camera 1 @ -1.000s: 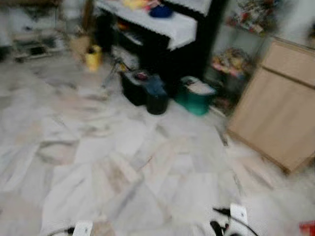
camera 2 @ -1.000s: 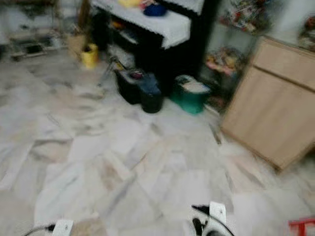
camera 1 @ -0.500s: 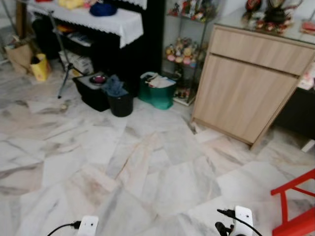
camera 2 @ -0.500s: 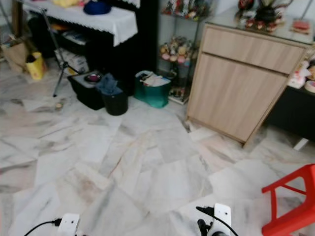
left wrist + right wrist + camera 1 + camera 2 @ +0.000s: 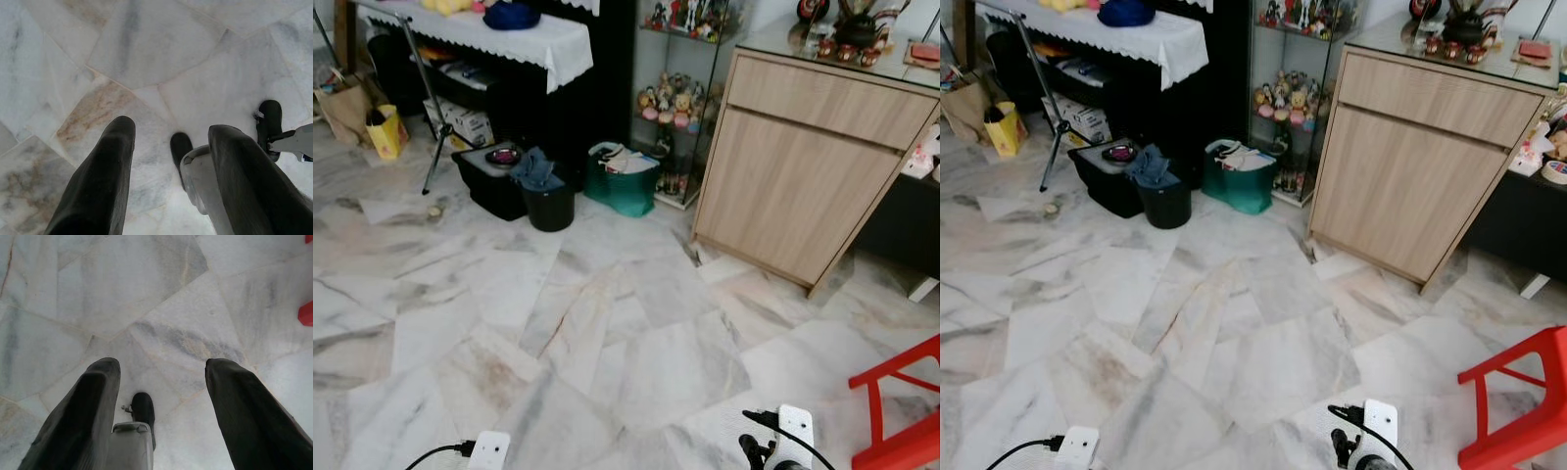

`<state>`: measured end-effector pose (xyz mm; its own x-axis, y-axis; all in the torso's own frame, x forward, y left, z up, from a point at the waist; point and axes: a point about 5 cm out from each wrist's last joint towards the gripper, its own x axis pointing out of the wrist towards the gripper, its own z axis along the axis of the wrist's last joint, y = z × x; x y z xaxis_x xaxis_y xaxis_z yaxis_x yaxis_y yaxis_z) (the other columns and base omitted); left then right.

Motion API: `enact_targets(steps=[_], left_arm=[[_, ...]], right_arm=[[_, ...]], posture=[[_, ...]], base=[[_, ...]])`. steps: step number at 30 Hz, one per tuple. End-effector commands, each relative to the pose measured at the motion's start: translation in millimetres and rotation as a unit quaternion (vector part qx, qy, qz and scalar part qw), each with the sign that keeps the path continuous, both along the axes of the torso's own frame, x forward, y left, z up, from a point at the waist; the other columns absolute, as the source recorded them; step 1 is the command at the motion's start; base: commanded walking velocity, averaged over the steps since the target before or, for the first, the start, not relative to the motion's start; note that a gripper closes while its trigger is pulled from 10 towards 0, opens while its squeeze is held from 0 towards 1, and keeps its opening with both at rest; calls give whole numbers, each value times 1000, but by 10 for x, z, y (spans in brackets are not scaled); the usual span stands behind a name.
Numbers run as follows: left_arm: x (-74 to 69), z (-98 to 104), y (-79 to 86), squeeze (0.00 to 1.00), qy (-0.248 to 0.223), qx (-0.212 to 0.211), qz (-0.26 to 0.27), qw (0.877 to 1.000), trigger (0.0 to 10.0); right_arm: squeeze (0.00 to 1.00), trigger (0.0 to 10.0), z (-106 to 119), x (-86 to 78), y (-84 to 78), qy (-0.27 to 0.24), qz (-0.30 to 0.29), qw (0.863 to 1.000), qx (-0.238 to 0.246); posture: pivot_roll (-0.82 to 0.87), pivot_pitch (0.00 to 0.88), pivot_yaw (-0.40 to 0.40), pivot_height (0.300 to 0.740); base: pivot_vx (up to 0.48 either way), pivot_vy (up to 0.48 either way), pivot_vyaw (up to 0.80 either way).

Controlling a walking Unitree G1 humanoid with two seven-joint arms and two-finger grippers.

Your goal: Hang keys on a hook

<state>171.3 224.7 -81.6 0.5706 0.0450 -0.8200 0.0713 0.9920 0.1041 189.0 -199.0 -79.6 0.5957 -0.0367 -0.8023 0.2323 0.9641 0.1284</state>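
the view has swung right and steadied on the wooden cabinet (image 5: 803, 186); left tool (image 5: 168, 161) and right tool (image 5: 159, 396) hang wide, empty, over marble floor (image 5: 607, 333); no keys or hook found yet.

The left gripper (image 5: 173, 131) is held low over the marble floor (image 5: 607, 323) with its two black fingers spread wide apart. Bare veined tile and the robot's own black foot (image 5: 180, 149) are seen through the gap. The right gripper (image 5: 164, 367) is held the same way, fingers wide apart, with grey-veined tile seen between them.
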Motion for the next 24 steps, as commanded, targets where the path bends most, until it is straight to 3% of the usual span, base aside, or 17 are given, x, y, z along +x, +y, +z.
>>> enact_targets(steps=[1,4,14,24], left_arm=[[-6,-18,-54,0,7,-2,-6,1000,10000],[9,-13,-63,0,3,-2,-6,1000,10000],[-45,-27,-32,0,6,1,-4,1000,10000],[-33,-24,-49,0,4,0,-13,1000,10000]], right_arm=[[0,10000,31,51,-32,-9,-9,1000,-2],[0,10000,30,51,-30,-7,-7,1000,-1],[0,10000,18,31,-15,-5,-3,1000,2],[0,10000,19,28,-16,-13,-22,1000,-1]], posture=[[85,0,-43,740],[89,0,-45,740],[100,0,-41,740],[83,0,-27,740]], base=[[0,-322,0],[0,-325,-138],[0,-325,-762],[0,-324,0]])
